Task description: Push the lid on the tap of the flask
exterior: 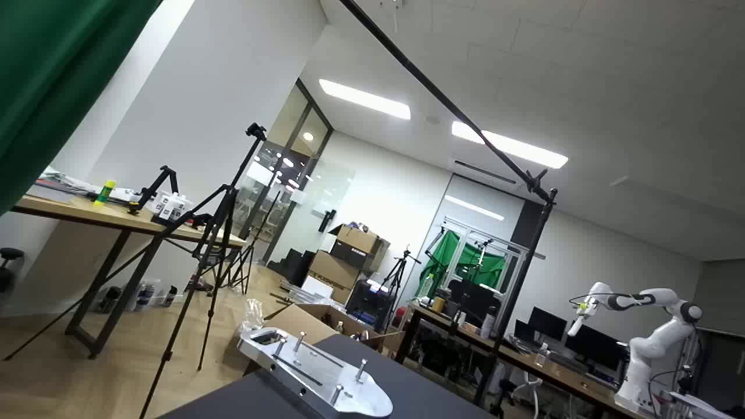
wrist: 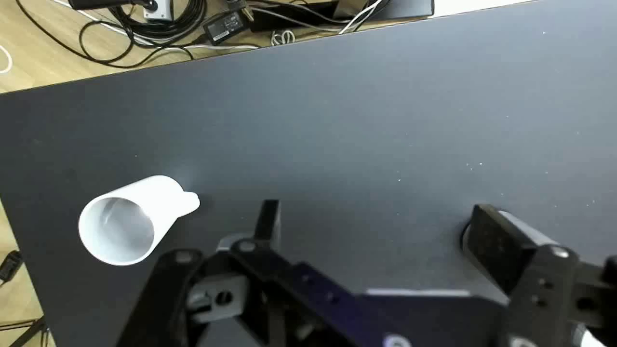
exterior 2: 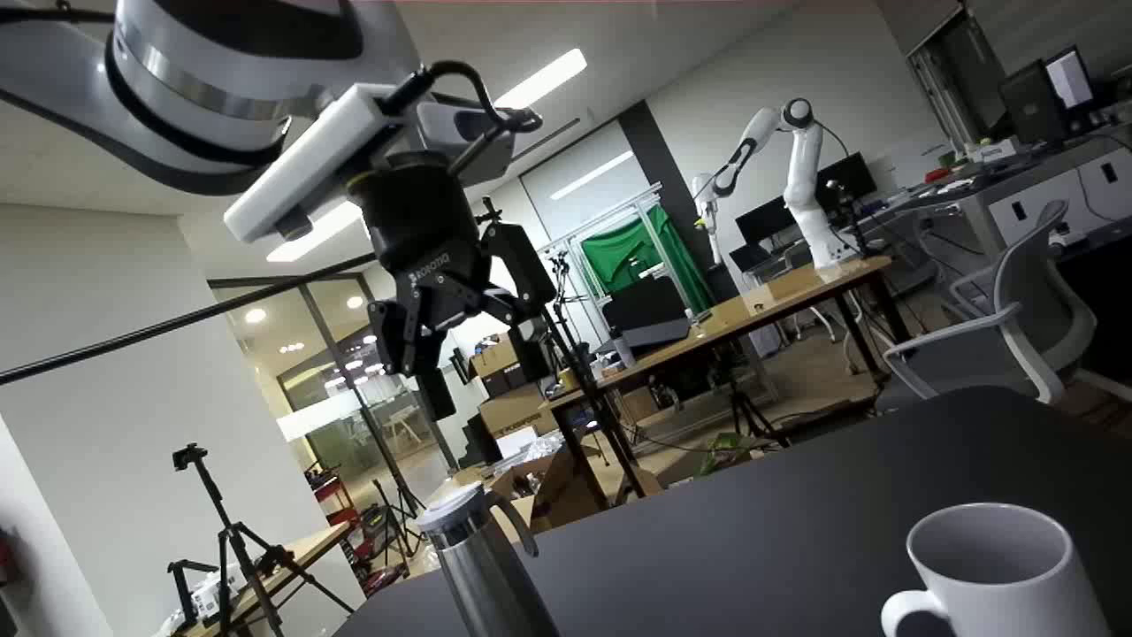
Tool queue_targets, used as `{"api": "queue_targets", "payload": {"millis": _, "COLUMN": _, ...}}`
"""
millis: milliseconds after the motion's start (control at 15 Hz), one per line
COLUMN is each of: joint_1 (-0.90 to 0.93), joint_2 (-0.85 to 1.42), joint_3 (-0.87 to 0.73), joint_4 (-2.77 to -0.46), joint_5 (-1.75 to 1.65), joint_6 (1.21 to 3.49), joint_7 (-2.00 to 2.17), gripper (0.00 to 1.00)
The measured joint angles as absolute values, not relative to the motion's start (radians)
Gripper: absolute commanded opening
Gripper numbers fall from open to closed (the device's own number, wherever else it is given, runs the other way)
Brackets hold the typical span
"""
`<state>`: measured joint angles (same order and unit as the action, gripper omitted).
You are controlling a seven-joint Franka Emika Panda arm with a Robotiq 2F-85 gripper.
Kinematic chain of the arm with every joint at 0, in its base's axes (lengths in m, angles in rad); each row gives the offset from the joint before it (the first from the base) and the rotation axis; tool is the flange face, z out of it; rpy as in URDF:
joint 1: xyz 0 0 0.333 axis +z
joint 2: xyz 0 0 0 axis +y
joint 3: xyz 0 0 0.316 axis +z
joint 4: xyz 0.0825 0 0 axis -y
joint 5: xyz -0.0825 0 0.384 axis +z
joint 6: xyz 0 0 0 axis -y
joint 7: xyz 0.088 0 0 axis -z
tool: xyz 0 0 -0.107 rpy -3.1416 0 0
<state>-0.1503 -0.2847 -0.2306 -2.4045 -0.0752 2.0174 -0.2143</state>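
The flask (exterior 2: 495, 579) is a steel, dark-handled vessel standing in an exterior view at the front of the dark table. A pale lid (exterior 2: 451, 506) sits on its top; I cannot tell how firmly it is seated. My gripper (exterior 2: 485, 376) hangs above the flask, fingers pointing down, apart from the lid. In the wrist view the gripper (wrist: 378, 221) is open with nothing between its fingers. There the flask is mostly hidden; a pale curved edge behind the right finger may be part of it.
A white mug (exterior 2: 1008, 575) stands on the dark table (exterior 2: 734, 531); in the wrist view the mug (wrist: 120, 226) is left of the gripper. A metal mounting plate with upright bolts (exterior: 320, 372) lies on a dark tabletop. Cables (wrist: 159, 29) lie beyond the table edge.
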Motion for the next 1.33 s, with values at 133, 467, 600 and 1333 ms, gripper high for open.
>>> {"api": "queue_targets", "payload": {"millis": 133, "joint_1": -0.150, "joint_2": -0.285, "joint_3": -0.231, "joint_4": -2.404, "joint_5": -0.075, "joint_6": 2.019, "joint_7": -0.214, "gripper": 1.00}}
{"api": "queue_targets", "payload": {"millis": 467, "joint_1": -0.150, "joint_2": -0.285, "joint_3": -0.231, "joint_4": -2.404, "joint_5": -0.075, "joint_6": 2.022, "joint_7": -0.214, "gripper": 1.00}}
{"api": "queue_targets", "payload": {"millis": 600, "joint_1": -0.150, "joint_2": -0.285, "joint_3": -0.231, "joint_4": -2.404, "joint_5": -0.075, "joint_6": 2.023, "joint_7": -0.214, "gripper": 1.00}}
{"api": "queue_targets", "payload": {"millis": 1333, "joint_1": -0.061, "joint_2": -0.176, "joint_3": -0.092, "joint_4": -2.322, "joint_5": -0.040, "joint_6": 2.096, "joint_7": -0.179, "gripper": 0.19}}
